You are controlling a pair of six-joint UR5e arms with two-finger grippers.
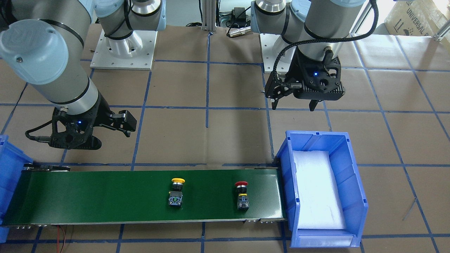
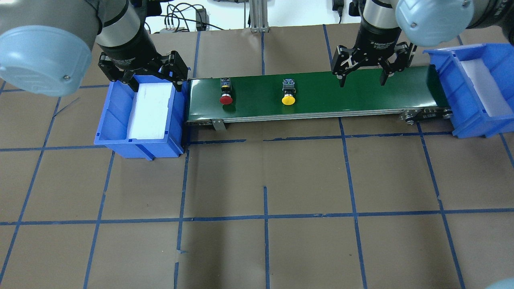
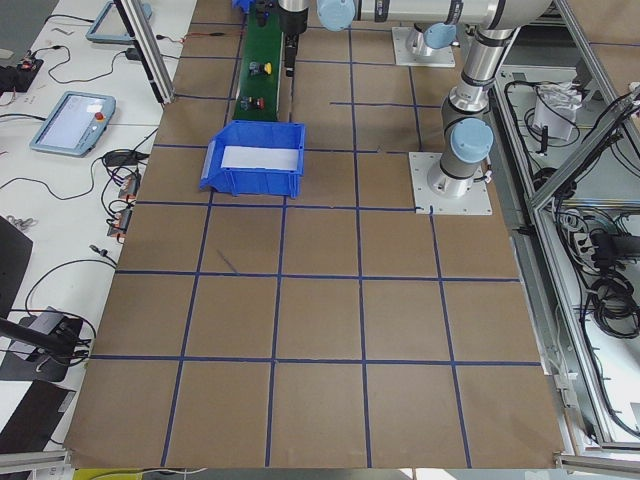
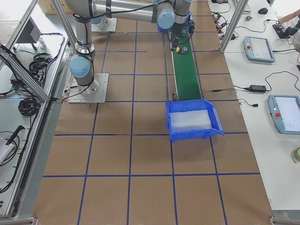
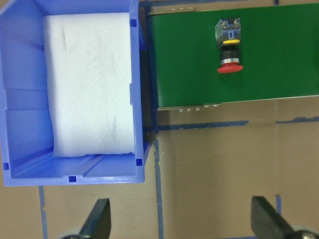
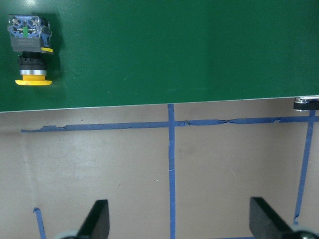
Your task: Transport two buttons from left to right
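Observation:
The red-capped button and the yellow-capped button lie on their sides on the green conveyor belt. The red one is nearer the belt's left end. They also show in the front-facing view, yellow and red. My left gripper is open and empty, above the table by the near corner of the left blue bin. Its wrist view shows the red button ahead. My right gripper is open and empty over the table beside the belt, to the right of the yellow button.
The left bin holds only white foam. A second blue bin with white foam stands at the belt's right end. The table is brown paper with a blue tape grid. Arm bases stand at the back.

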